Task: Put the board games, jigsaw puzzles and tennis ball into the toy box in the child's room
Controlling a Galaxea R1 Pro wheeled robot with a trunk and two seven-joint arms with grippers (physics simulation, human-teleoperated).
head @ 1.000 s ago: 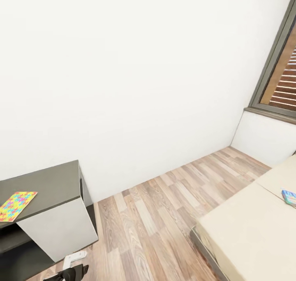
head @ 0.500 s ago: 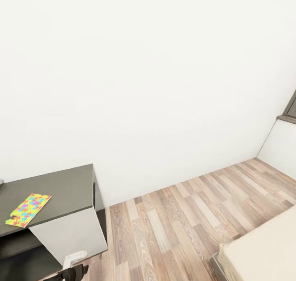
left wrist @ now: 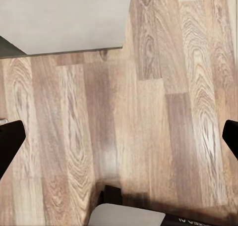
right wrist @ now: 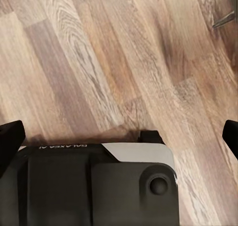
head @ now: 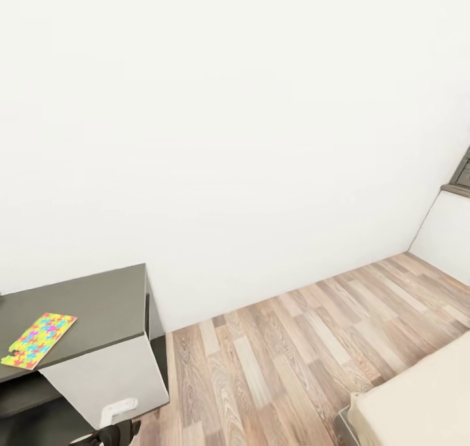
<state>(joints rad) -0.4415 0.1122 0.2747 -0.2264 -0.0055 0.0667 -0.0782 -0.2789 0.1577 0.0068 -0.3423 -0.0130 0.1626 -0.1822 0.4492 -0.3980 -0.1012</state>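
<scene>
One jigsaw puzzle (head: 38, 340), a flat slab of bright interlocking pieces, lies on the dark grey top of the table (head: 104, 302) at the lower left. The cabinet's light door (head: 108, 374) faces me. At the lower right a corner of the bed (head: 418, 403) shows its beige mattress. My left gripper (left wrist: 119, 141) hangs open over the plank floor with nothing between its fingers (left wrist: 10, 146), close to the cabinet's light panel (left wrist: 64, 18). Over bare planks, the right gripper (right wrist: 119, 137) is also open and empty. The board games, tennis ball and toy box are out of view.
A white wall fills most of the head view. Wood plank floor (head: 281, 354) runs between the cabinet and the bed. A dark window frame corner (head: 461, 175) sits at the right edge. My dark base (right wrist: 99, 186) lies under the right wrist.
The head camera has swung left: the window and the blue board game on the bed left the picture, and the cabinet with the puzzle shifted right. Neither gripper took hold of anything.
</scene>
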